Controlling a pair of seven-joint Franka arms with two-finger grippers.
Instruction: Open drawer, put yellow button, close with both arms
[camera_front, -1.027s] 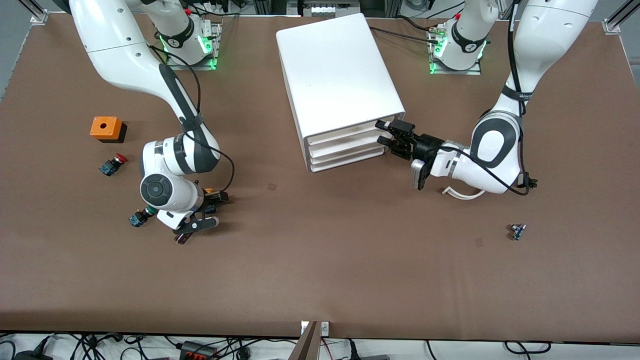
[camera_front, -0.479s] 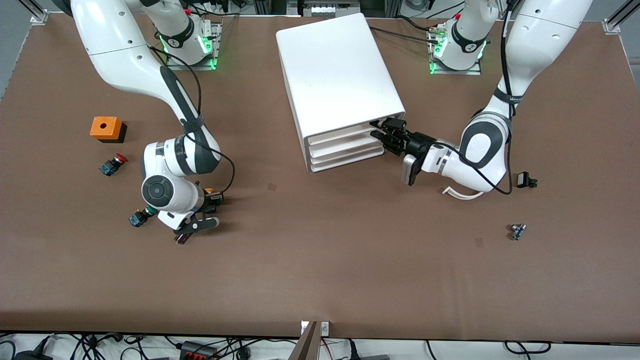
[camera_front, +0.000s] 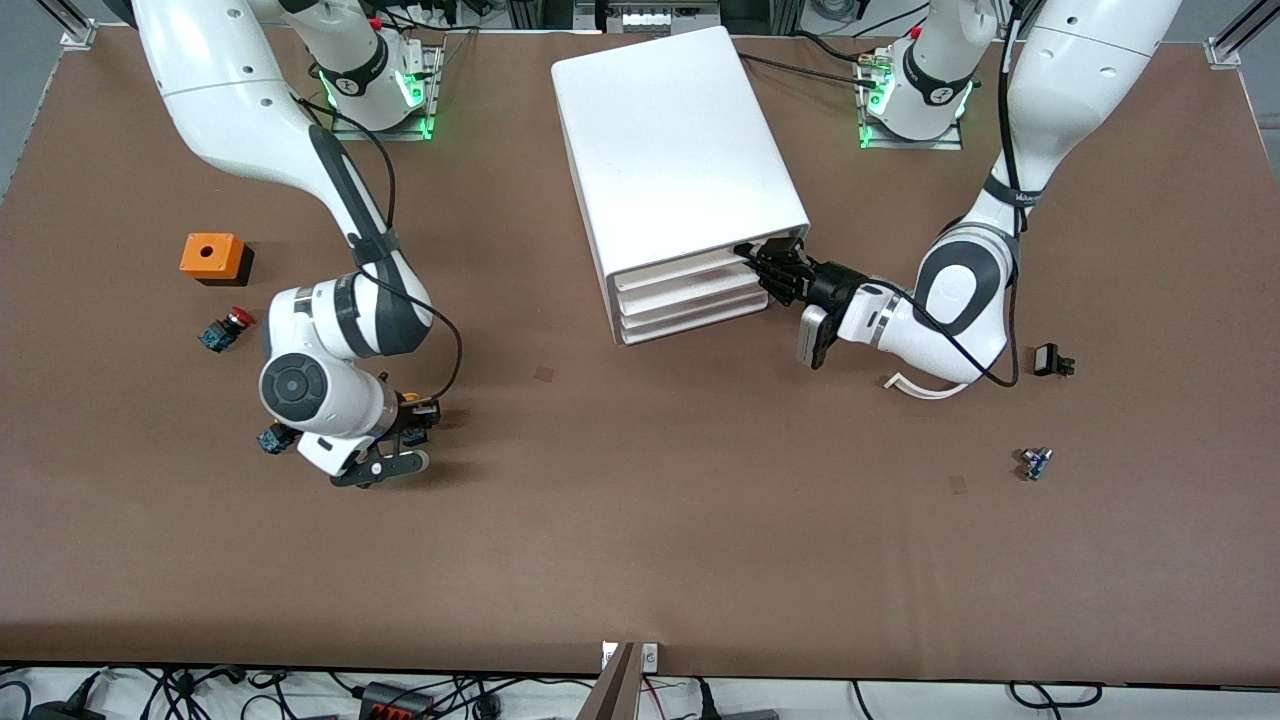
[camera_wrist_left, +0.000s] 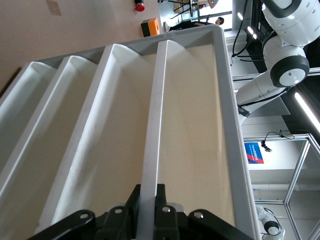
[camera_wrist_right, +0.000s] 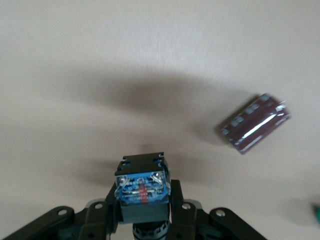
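The white cabinet (camera_front: 670, 140) stands mid-table with its drawers facing the front camera. My left gripper (camera_front: 766, 266) is shut on the front lip of the top drawer (camera_front: 680, 272), at the corner toward the left arm's end. In the left wrist view the fingers (camera_wrist_left: 162, 212) clamp that white lip (camera_wrist_left: 152, 125). My right gripper (camera_front: 405, 432) is shut on the yellow button (camera_front: 410, 402) just above the table. The right wrist view shows its blue-and-black body (camera_wrist_right: 142, 190) between the fingers (camera_wrist_right: 177, 207).
An orange box (camera_front: 212, 256), a red-capped button (camera_front: 225, 328) and a green-capped button (camera_front: 272, 438) lie toward the right arm's end. A dark red cylinder (camera_wrist_right: 254, 122) lies by my right gripper. Small parts (camera_front: 1033, 462) (camera_front: 1050, 360) and a white strip (camera_front: 920, 388) lie toward the left arm's end.
My left gripper has moved in to the cabinet and closed on the top drawer's lip. My right gripper has shifted slightly toward the right arm's end with the button in it.
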